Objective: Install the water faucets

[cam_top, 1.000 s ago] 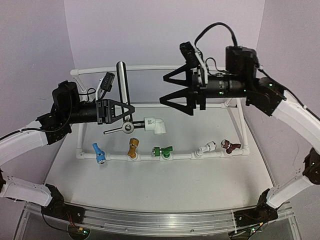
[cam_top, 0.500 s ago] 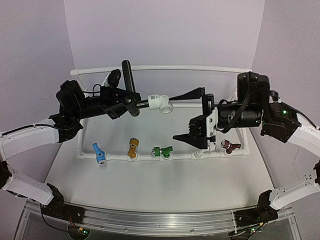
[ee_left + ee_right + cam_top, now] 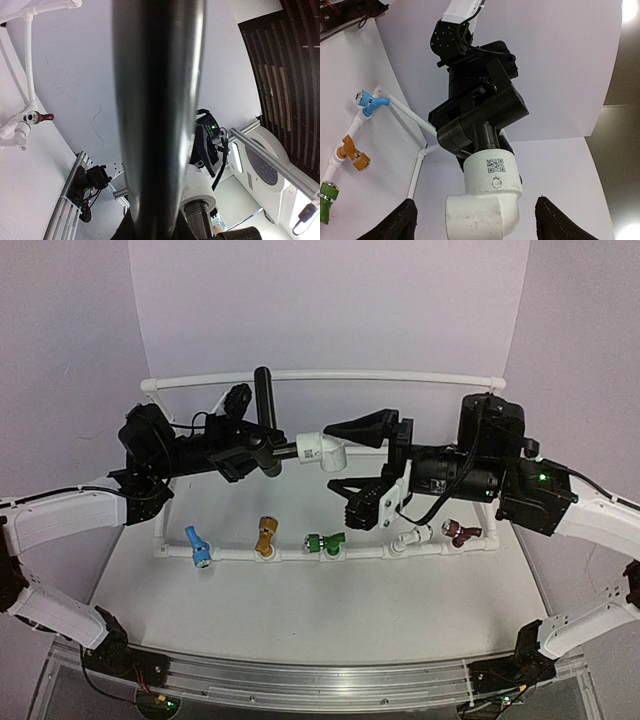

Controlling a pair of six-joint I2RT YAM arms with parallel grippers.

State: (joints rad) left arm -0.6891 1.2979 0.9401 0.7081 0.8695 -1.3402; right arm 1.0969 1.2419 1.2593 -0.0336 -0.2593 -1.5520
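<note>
The shiny dark metal faucet (image 3: pixel 264 398) is held in the air above the tabletop (image 3: pixel 300 612), near the middle of the scene. Its long straight lever handle stands roughly upright and its short body points towards the right arm. A white plastic elbow fitting (image 3: pixel 487 192) with a small printed code square sits on the end of the body.

The left gripper (image 3: pixel 252 446) has its jaws pressed together on the faucet. They seem to grip the body just below the lever, though the left wrist view is mostly filled by the blurred dark lever and does not show the contact.

The right gripper (image 3: pixel 333 460) faces it from the other side, jaws spread. One finger is above the elbow fitting and one below it in the top view. In the right wrist view the fitting lies between the two fingertips (image 3: pixel 400 222), with a gap on each side.

Below, a white plastic pipe frame (image 3: pixel 320 375) rests on the tabletop. Its near rail carries a row of small faucets:
- a blue faucet (image 3: pixel 197 545)
- an orange-yellow faucet (image 3: pixel 265 537)
- a green faucet (image 3: pixel 325 543)
- a white faucet (image 3: pixel 410 536)
- a dark red faucet (image 3: pixel 460 532)
</note>
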